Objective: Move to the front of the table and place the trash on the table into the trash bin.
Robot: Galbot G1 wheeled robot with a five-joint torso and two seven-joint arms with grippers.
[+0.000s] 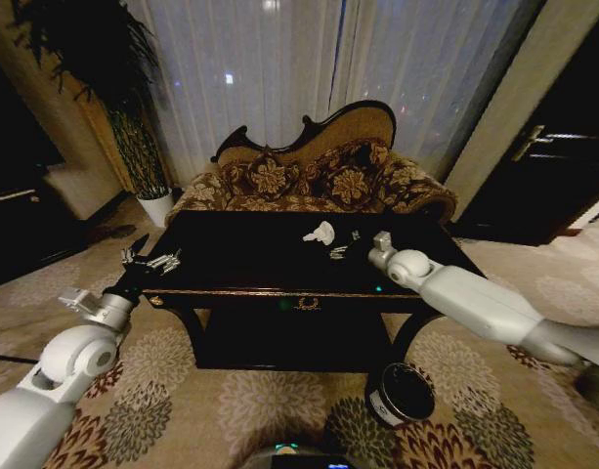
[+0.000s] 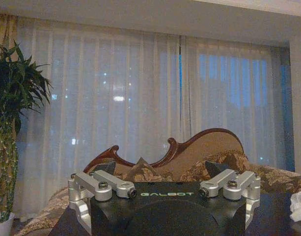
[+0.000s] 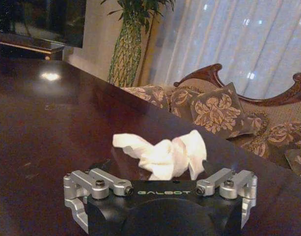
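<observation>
Nearest the head camera, at 5 o'clock on the patterned carpet, stands the trash bin [image 1: 401,393], just in front of the table [image 1: 231,264]. At 8 o'clock the left gripper [image 1: 150,259] hovers by the table's left edge, its fingers spread apart. At 3 o'clock the right gripper [image 1: 344,244] reaches over the tabletop, close to a white paper wad [image 1: 320,233] near the centre. Behind the table sits a floral sofa [image 1: 309,176].

From the left wrist, the sofa back rises at 6 o'clock, a potted plant [image 2: 10,123] at 9 o'clock.

From the right wrist, the wad lies on the dark tabletop between the open fingers [image 3: 100,167], untouched.
</observation>
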